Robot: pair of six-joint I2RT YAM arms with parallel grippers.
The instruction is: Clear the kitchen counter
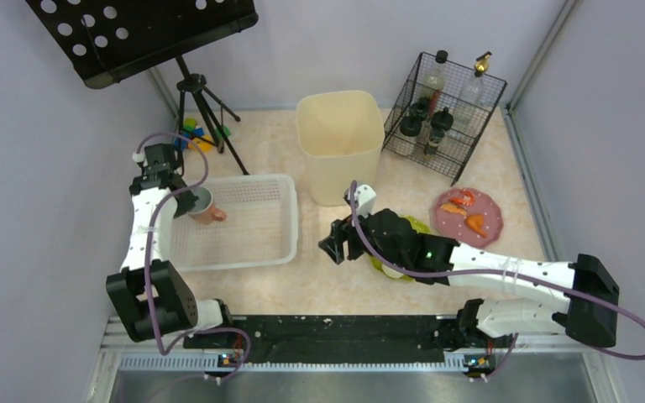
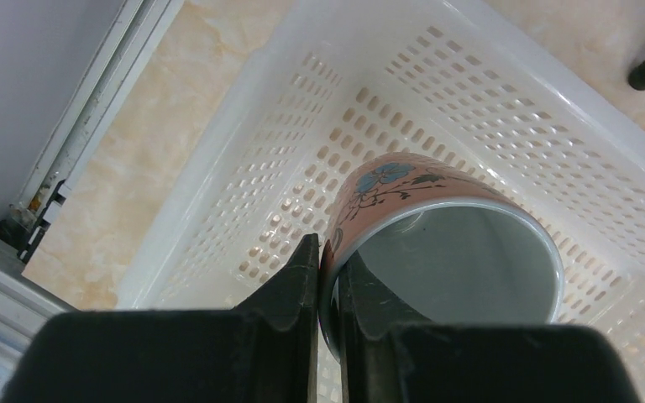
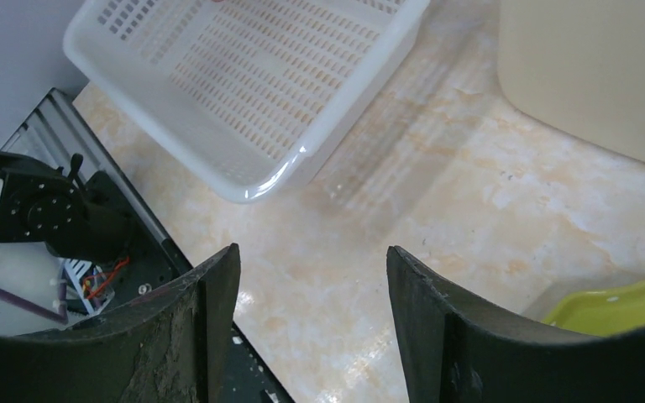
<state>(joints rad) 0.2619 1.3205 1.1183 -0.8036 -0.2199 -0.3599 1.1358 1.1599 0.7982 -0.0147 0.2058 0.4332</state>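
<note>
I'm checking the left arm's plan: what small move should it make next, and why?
Probably lower the mug a little and open the jaws. The left gripper pinches the mug's rim, one finger inside, and the mug is within the basket walls, so releasing there should finish this item.

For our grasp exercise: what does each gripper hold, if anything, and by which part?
The left gripper pinches the floral mug by its rim, one finger inside, one outside. The right gripper is open, holding nothing.

Left tool (image 2: 327, 252) pinching mug (image 2: 386, 180) rim; right tool (image 3: 312, 256) spread wide.
</note>
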